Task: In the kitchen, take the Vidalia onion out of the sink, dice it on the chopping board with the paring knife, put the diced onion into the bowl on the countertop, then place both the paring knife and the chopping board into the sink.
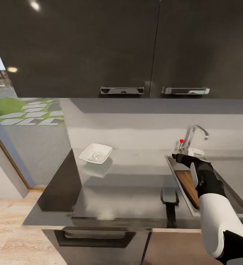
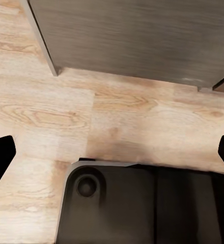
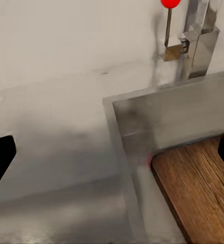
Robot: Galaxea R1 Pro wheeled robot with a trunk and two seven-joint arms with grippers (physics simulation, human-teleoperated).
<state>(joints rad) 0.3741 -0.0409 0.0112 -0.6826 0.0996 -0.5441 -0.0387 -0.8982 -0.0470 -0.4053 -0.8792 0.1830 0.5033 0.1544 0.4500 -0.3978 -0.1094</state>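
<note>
Wooden chopping board (image 3: 198, 188) lies in sink (image 3: 142, 114).

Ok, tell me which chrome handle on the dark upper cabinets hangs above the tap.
The right-hand chrome handle: it sits almost straight over the chrome gooseneck tap; the left-hand handle is off toward the white squarish bowl.

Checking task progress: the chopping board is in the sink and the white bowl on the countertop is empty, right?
Not quite. The head view shows the bowl on the countertop holding small white dice. The chopping board is in the sink.
</note>
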